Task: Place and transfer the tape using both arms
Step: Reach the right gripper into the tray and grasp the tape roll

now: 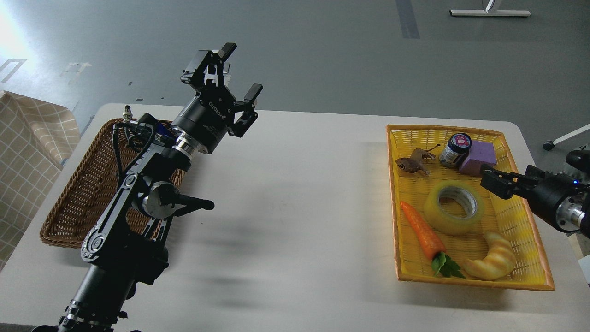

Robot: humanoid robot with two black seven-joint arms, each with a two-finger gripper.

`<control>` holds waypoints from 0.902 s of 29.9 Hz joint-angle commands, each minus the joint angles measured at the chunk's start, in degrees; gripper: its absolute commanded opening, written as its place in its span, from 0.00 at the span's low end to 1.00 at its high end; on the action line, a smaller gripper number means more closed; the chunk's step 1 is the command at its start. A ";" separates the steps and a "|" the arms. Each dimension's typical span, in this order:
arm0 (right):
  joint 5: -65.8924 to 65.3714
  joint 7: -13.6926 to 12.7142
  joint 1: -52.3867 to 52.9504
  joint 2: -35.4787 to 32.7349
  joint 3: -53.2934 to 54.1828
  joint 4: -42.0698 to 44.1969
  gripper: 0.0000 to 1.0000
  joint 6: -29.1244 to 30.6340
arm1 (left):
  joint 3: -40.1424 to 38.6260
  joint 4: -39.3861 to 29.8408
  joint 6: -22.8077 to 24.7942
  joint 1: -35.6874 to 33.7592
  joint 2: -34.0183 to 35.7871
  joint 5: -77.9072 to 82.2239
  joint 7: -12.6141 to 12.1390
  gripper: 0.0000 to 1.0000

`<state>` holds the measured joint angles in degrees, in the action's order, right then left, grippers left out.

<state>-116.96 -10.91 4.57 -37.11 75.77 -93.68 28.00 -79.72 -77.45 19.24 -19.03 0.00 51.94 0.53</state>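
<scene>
Head view. A pale, off-white tabletop [299, 207] with rounded corners fills most of the field; beyond it lies a grey room floor [322, 55] carrying faint tape marks at upper left, a dark stripe at top centre and a white furniture foot [489, 13] at upper right. A beige checked cloth [27, 138] shows at the left edge. A brown wicker basket [69, 207] sits on the left part of the tabletop, partly hidden behind my left arm [124, 216]. My left pincer [238, 70] is raised over the far left portion of the tabletop, its two fingers spread well apart and holding nothing. A yellow woven tray [521, 216] rests on the right part of the tabletop. The tape [454, 207] lies flat on the tray floor near its middle, its hole and grey-white core facing upward, so the roll's axis stands roughly vertical, tipped slightly toward me. Just beside it on the left lies a toy carrot [421, 230], leaves toward me; a croissant [493, 260] lies in the near right corner. At the far end of the tray are a brown animal figure [412, 163], a small dark-lidded jar [455, 150] and a purple block [479, 159]. My right pincer [495, 180] enters from the right edge over the tray, above and to the right of the tape and clear of it; seen end-on and dark, I cannot tell whether its fingers are apart or together.
</scene>
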 commanded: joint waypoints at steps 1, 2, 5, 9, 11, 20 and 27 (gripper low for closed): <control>-0.03 0.01 0.00 0.90 0.00 2.09 0.99 0.00 | 0.00 -0.07 0.01 -0.04 0.00 0.00 -0.01 0.98; -0.03 0.01 0.08 1.25 0.00 2.45 0.99 0.00 | 0.00 -0.07 0.01 -0.04 0.00 -0.08 -0.01 0.98; -0.03 -0.07 0.08 2.22 0.00 4.12 0.99 0.00 | 0.00 -0.07 0.01 -0.13 0.00 -0.08 -0.01 0.98; -0.03 -0.07 0.00 3.36 -0.27 4.56 0.98 0.00 | 0.00 -0.07 0.01 -0.04 0.00 -0.08 -0.01 0.98; -0.03 -0.07 -0.09 3.89 -0.27 5.34 0.97 0.00 | 0.00 -0.07 0.01 -0.04 0.00 -0.08 -0.01 0.98; -0.20 -0.07 0.43 5.12 -2.20 8.25 0.97 0.00 | -0.26 0.01 0.01 -0.65 0.00 -0.26 -0.09 0.98; -0.29 -0.16 1.93 6.09 -4.75 10.09 0.97 0.00 | -0.35 0.10 0.01 -0.83 0.00 -0.96 -0.18 0.98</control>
<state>-117.17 -11.05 5.83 -31.32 72.13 -84.08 28.00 -80.01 -77.46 19.25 -19.83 0.00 51.07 0.36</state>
